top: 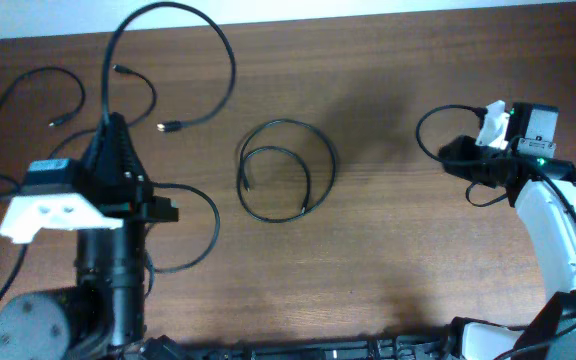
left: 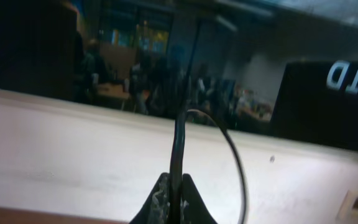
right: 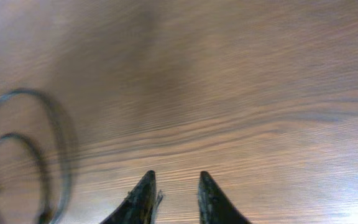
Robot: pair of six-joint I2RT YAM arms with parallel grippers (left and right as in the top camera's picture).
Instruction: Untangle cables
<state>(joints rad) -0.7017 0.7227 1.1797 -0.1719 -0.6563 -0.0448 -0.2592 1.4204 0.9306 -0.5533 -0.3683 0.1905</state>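
My left gripper [top: 116, 125] is shut on a thin black cable [top: 230, 70] and holds it off the table. That cable arcs toward the far edge and comes down to a plug [top: 165, 127]. In the left wrist view the jaws [left: 175, 183] pinch the cord [left: 178, 143], which curves away to the right. A second cable [top: 288, 170] lies coiled by itself at the table's middle. It also shows blurred in the right wrist view [right: 58, 146]. More loose strands [top: 28, 78] lie at the far left. My right gripper [top: 453, 152] is open and empty over bare wood [right: 174, 180].
The wooden table [top: 388, 260] ends at a white wall along the far edge. A thicker black wire [top: 430, 125] loops off the right arm. Another black loop [top: 213, 225] hangs beside the left arm's base.
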